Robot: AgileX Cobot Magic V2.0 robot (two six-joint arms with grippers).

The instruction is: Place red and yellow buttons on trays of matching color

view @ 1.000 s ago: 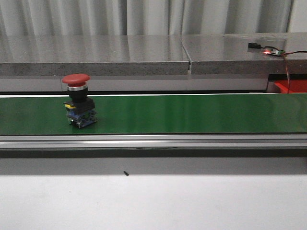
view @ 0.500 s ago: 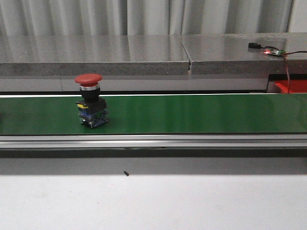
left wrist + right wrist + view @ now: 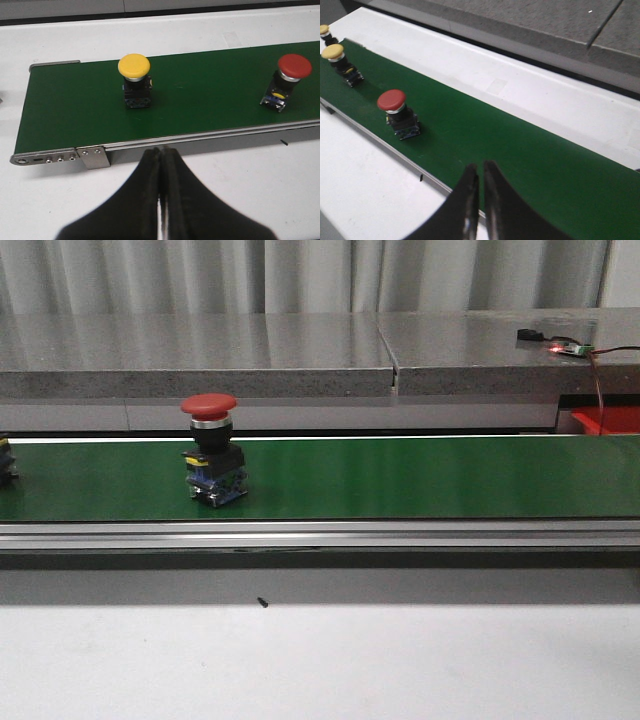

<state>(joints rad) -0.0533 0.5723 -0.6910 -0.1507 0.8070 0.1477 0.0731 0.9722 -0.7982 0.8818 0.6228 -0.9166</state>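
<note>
Step in hand: waiting on the red mushroom-head push button (image 3: pixel 210 462) standing upright on the green conveyor belt (image 3: pixel 420 476); judged as pre-grasp, nothing lifted yet.
Red button position: ahead of and off to one side of the right gripper (image 3: pixel 481 180), apart from it; farther off from the left gripper (image 3: pixel 161 165), at the far end of the belt stretch that arm overlooks.
Yellow button: a yellow mushroom-head push button (image 3: pixel 134 80) stands upright on the belt almost straight ahead of the left jaws, apart from them; a further yellow one (image 3: pixel 324 31) shows at the belt's far end in the right wrist view.
Left jaws: clenched, pads meeting, holding nothing.
Right jaws: nearly closed with a thin slit between the tips, holding nothing.
Trays: a red plastic tray edge (image 3: pixel 606 420) shows behind the belt; no yellow tray visible.
Doing it well: spread the jaws before descending, come from above, close on the black body below the cap rather than on the domed cap, and keep the button upright.
Risk: a sideways nudge could tip the top-heavy button.
Bench: white bench (image 3: pixel 320 660) in front of the belt.
Writing: none legible; no brand or label readable on buttons, belt or rail.
</note>
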